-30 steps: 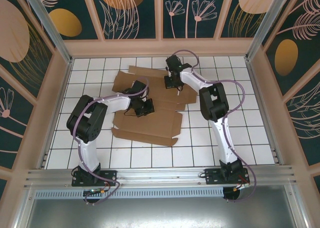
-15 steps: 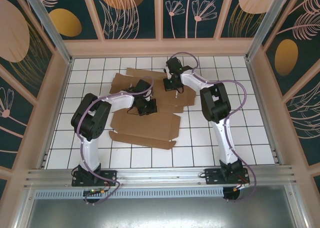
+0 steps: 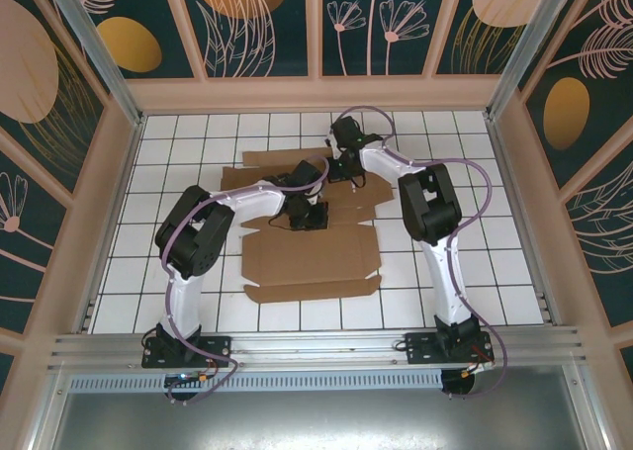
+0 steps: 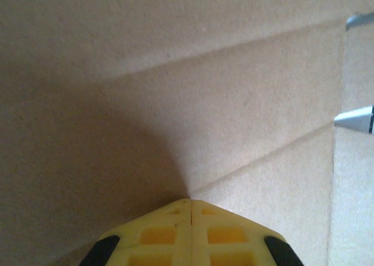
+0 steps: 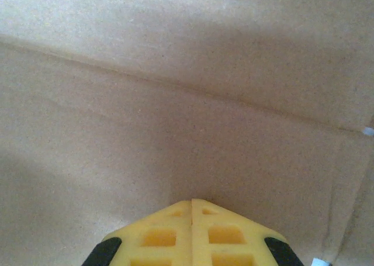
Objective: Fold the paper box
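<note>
**Worktop and its load**

White tiled worktop (image 3: 495,262) with a dark grid, bordered by a pale raised rim (image 3: 316,96) at the far end and along both sides. One thing lies directly on it: the paper box (image 3: 312,262), an unfolded brown cardboard sheet with flaps and creases. It is spread across the middle tiles, well apart from both side rims.

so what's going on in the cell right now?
Two arms are working a die-cut paper box that lies on the white tiled table. The left end effector is shut, with its tip down on the sheet near the middle, beside a crease. The right end effector is also shut, with its tip against the far part of the cardboard. Neither grips anything; they look to be pushing on it. The sheet looks mostly flat, not yet a box.
</note>
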Controlling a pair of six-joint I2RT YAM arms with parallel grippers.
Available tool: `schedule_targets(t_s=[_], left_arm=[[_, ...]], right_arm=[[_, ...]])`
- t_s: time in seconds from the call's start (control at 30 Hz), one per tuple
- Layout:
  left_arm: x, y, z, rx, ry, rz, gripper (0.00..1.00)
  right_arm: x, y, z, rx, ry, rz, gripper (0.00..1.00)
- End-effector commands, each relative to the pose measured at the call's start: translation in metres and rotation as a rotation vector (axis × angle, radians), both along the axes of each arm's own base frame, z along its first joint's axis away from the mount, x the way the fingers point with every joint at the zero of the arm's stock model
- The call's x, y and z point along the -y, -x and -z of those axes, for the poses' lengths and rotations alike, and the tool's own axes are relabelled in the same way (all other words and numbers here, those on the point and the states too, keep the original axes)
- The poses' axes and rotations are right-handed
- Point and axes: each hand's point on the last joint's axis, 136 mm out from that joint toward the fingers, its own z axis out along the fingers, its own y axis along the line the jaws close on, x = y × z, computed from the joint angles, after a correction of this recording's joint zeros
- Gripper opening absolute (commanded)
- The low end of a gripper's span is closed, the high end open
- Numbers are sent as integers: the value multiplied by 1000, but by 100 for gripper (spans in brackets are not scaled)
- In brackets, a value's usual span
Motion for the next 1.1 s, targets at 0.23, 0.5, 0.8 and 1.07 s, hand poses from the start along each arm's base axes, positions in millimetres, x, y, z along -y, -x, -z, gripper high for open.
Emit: schedule_targets(t_s=[0.23,0.5,0.8,1.07], left_arm=[[-20,-104,-146,292,348,-258,0],[-29,-149,-68,123,189,-336,0],[-51,-159,-16,69,108,-372,0],[-65,-149,20,37,25,-370,0]], right_arm=[[38,-19,-122,154,-320,125,43],[87,-71,-105,139,-281,234,75],[83,-85,-62,42,-276,210,81],[78,-80,-26,-40,-278,207,77]])
